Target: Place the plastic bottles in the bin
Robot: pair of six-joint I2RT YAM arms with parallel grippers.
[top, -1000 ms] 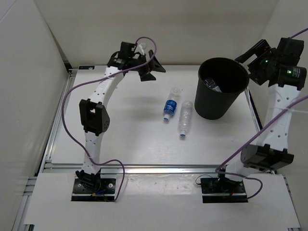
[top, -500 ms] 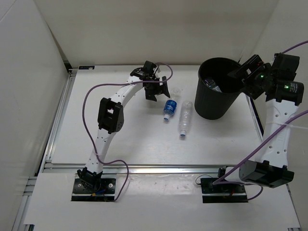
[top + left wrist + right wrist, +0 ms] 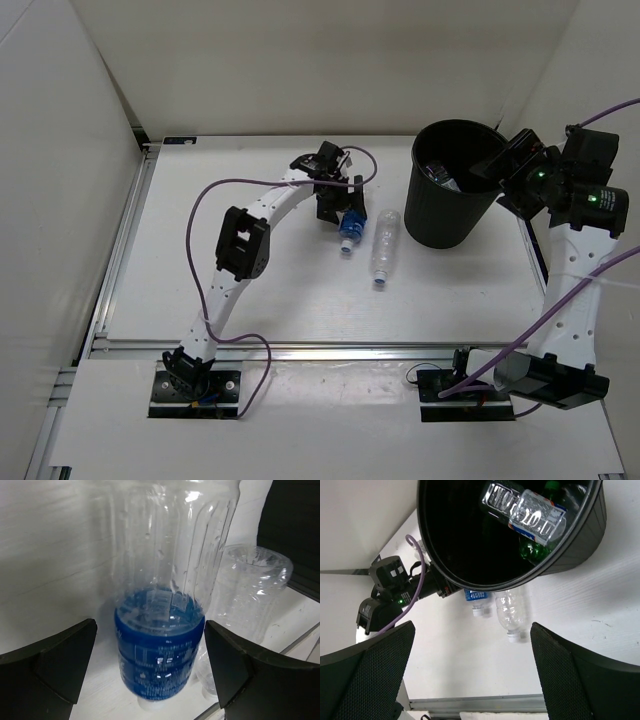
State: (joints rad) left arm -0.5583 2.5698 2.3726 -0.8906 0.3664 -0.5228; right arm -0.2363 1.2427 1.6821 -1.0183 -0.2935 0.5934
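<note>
Jaws of the left gripper (image 3: 150,630) stand at full spread and hold nothing. One finger sits on each side of the blue-label bottle (image 3: 165,580), with a clear gap on the left flank only. That bottle lies on its side on the table (image 3: 270,290), cap toward the near edge, near the bin on its left. Step in hand, by my reading: the grasp of this bottle, not yet made.

Recommendations:
- Bring the fingers down until the pads sit level with the widest part of the body before you close. A pinch above that line is likely to squeeze the round bottle out.
- Get it centred so both pads meet it together and it does not roll.
- Close gently, because the wall looks thin and will probably buckle.
- Mind the unlabelled bottle (image 3: 384,245), which lies just beside on the bin side. The finger on that flank has little room, and I cannot tell from the wrist view whether the two bottles touch.

The right gripper (image 3: 472,630) is likewise wide open and empty, hovering by the bin's rim and looking down into it.

Containers: one, the bin (image 3: 440,220), upright at the far right of the table. It contains the white-red-blue label bottle (image 3: 535,512), lying across, with the green bottle (image 3: 532,550) partly under it. Two bottles are in and two are on the table.
</note>
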